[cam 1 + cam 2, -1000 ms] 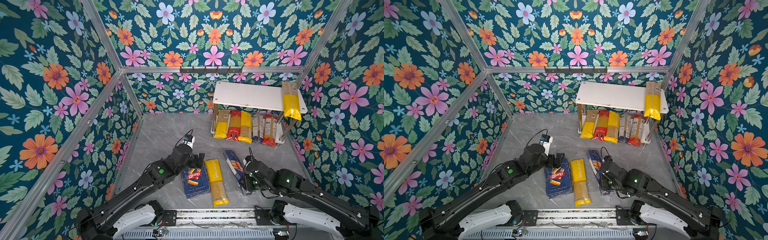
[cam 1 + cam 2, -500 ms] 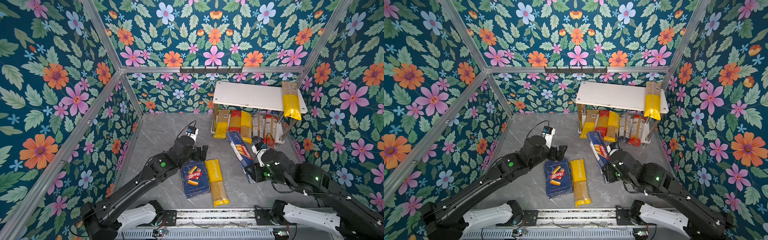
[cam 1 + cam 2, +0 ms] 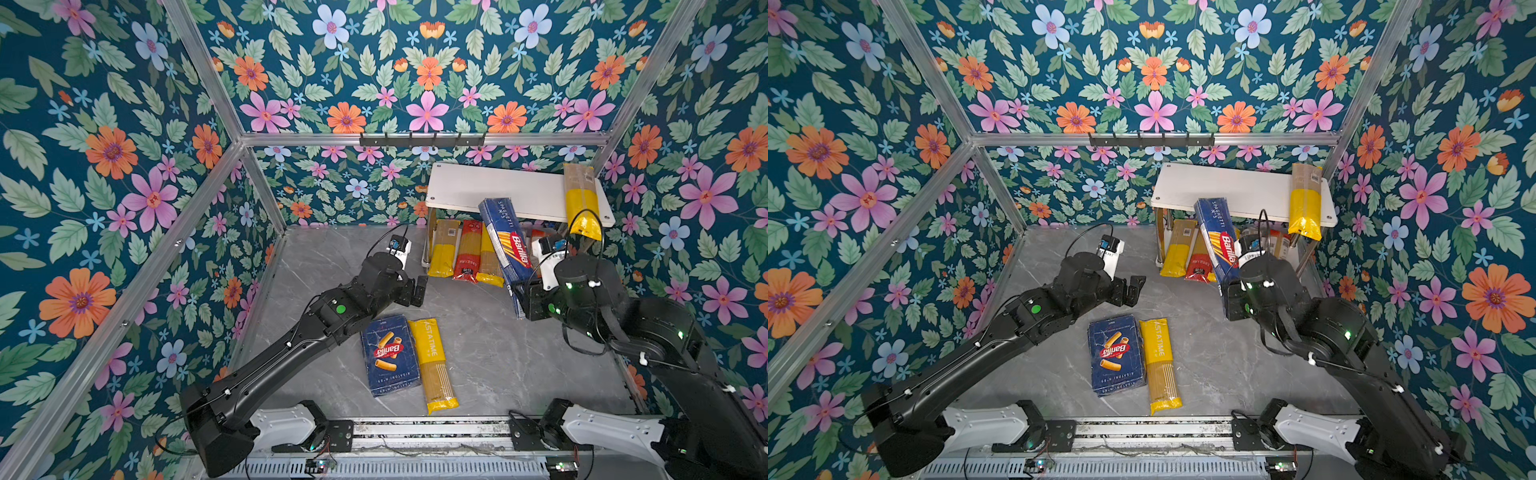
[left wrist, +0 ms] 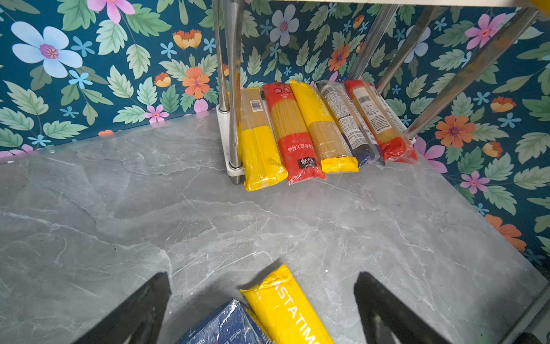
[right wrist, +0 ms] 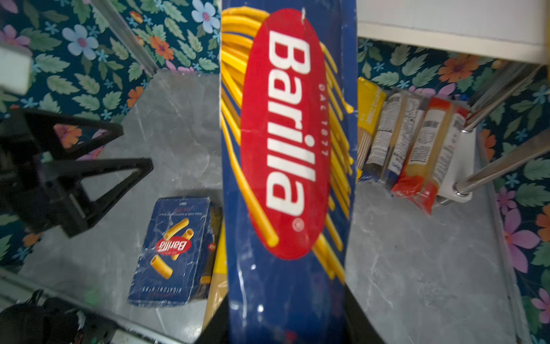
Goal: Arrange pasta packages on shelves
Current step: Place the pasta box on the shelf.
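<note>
In both top views my right gripper (image 3: 523,298) is clamped on the lower end of the dark-blue Barilla spaghetti pack (image 3: 505,237). The pack stands tilted, with its upper end up at the front edge of the top board (image 3: 478,185) of the shelves; I cannot tell whether it touches. Gripped at one end only, I judge the long pack could swing or slip in my jaws, catch that edge, or knock the yellow bag (image 3: 582,199) that overhangs the board's front. My left gripper (image 3: 417,292) hovers over the grey table (image 3: 478,353) holding nothing, near the flat rigatoni pack (image 3: 388,353) and the yellow spaghetti bag (image 3: 432,365), which lie side by side. From the left wrist, my fingers stand wide apart, empty, above the far ends of those two. A row of five bags (image 4: 321,128) juts over the front of the lower board (image 4: 223,140), where a careless sweep could drag them off. From the right wrist, the Barilla pack runs away from my closed jaws, the top board's edge just beside it.
</note>
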Robot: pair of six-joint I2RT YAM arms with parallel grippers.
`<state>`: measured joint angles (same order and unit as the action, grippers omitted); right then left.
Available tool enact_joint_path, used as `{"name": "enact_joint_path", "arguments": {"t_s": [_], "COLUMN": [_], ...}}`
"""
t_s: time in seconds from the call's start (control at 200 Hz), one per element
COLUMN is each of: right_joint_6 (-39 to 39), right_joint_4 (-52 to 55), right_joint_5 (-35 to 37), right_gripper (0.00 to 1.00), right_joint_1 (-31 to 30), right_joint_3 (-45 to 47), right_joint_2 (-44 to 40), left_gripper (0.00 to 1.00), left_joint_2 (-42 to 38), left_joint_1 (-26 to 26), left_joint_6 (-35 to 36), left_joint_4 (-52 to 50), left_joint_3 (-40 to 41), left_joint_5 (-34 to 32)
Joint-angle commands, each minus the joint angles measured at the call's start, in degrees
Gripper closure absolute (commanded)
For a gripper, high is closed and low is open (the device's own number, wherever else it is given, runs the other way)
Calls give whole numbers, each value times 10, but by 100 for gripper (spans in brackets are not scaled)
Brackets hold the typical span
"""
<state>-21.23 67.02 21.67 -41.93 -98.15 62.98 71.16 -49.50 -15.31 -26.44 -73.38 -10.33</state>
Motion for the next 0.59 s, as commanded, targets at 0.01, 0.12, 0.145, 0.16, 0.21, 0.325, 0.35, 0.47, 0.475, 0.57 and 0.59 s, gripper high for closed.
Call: {"name": "enact_joint_path", "arguments": {"t_s": [0.01,0.12,0.145,0.16,0.21,0.325,0.35,0.47,0.475,0.57,0.59], "right_joint_6": [58,79,84,86,95,117,120,139,139,142,142], "right_joint_4": [-94,-113,-119,-122,-128,-142,-144,-143,-141,-117,-110], "right_joint_5": [21,-15,-22,-24,-29,-40,-43,-43,-45,-63,-64], "right_gripper": [61,61,61,61,61,61,61,61,61,61,61], "right_joint_1": [59,137,153,162,192,251,261,302,304,334,340], "right_joint_3": [-44,-97,-109,-117,-149,-221,-238,-332,-336,-421,-438], "right_joint_2": [41,94,105,113,143,213,228,308,311,385,397], "left_gripper": [0,0,0,0,0,0,0,0,0,0,0], "left_joint_2": [12,20,21,23,26,34,36,44,45,51,52], "left_joint_1": [3,9,11,12,15,20,21,34,34,43,45], "left_joint_6": [19,27,27,27,28,33,34,35,35,35,35], "left_joint_4": [18,27,30,31,36,44,46,56,56,62,63], "left_joint_3": [-15,-22,-24,-24,-27,-30,-31,-32,-32,-33,-34], "left_joint_5": [7,9,12,14,21,28,29,43,43,55,56]}}
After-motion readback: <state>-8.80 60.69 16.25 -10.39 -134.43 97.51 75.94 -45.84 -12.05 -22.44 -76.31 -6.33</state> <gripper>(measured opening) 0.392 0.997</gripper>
